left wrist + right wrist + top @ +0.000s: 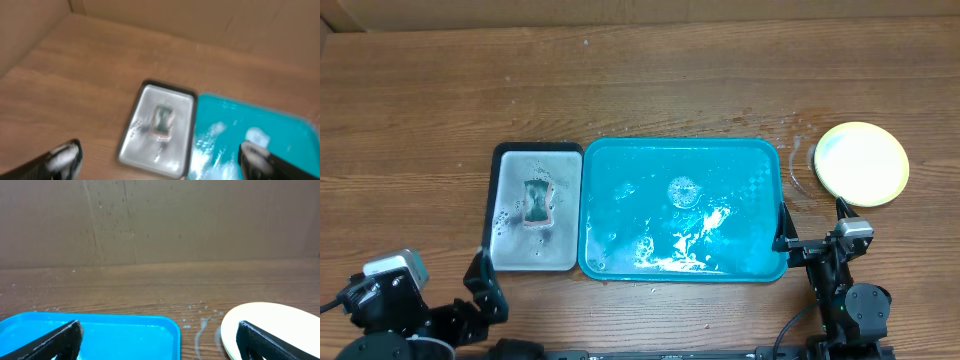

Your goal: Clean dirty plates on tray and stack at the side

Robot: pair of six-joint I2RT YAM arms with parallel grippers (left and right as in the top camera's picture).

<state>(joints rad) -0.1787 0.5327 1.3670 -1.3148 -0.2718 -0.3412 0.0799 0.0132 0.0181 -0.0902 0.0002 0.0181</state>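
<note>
- Plates sit stacked on the desk, ahead of the right gripper and a little to its right, clear of its fingers. The top one shows a white centre and a yellow-green rim. How many lie under it I cannot tell.
- The right gripper is spread wide with nothing between its fingers, low at the near edge of the desk.
- The tray lies ahead and to the left of the right gripper, its near corner just beside that gripper. Its floor is wet, with pale patches of foam.
- The left gripper is also spread wide and empty. Its wrist view is blurred.
- A grey tray lies straight ahead of the left gripper, right beside the tray.
- A sponge rests in the middle of the grey tray.
- A wet streak marks the desk between the tray and the plates.
</note>
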